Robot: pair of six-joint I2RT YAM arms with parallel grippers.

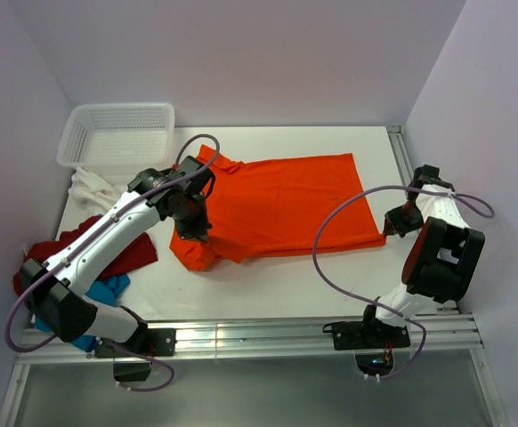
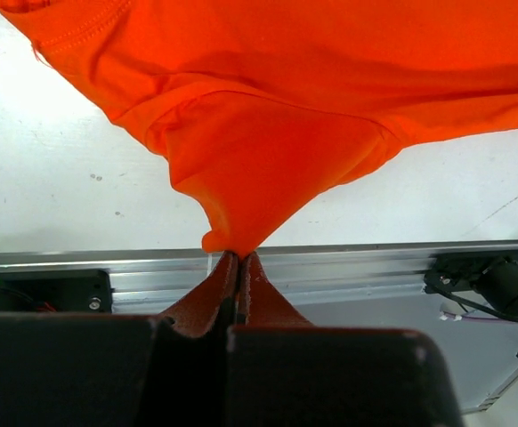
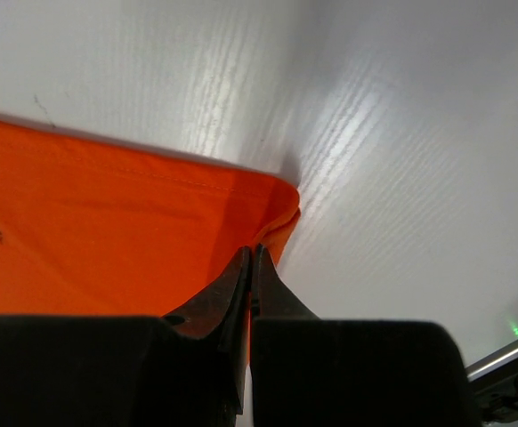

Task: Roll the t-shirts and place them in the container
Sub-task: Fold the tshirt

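Orange t-shirt [image 1: 286,200]: spread mostly flat across the middle of the desk [image 1: 286,285], collar end toward the left, hem toward the right; its near-left part is bunched and lifted into a peak.
Left gripper [image 2: 238,258]: jaws closed tight on a pinch of orange cloth at the near-left, by the sleeve; the fabric hangs from the pinch in a cone.
Right gripper [image 3: 252,253]: jaws closed on the near-right hem corner, which folds over itself at the pinch, low against the desk.
Waiting pile: dark red t-shirt [image 1: 130,253], blue t-shirt [image 1: 108,289] and white t-shirt [image 1: 90,187] lie crumpled at the left edge, partly under the left arm, apart from the orange one.
Mesh basket [image 1: 121,107]: far-left corner; nothing can be made out inside it.
Step in hand: likely laying out or folding the orange t-shirt's near edge, ahead of any rolling; no roll has formed.
Next move calls for: both arms carrying the near edge together, evenly tensioned, so the cloth lies straight without wrinkles.
Watch: the sleeve bunch at the left may drag the collar end out of line.
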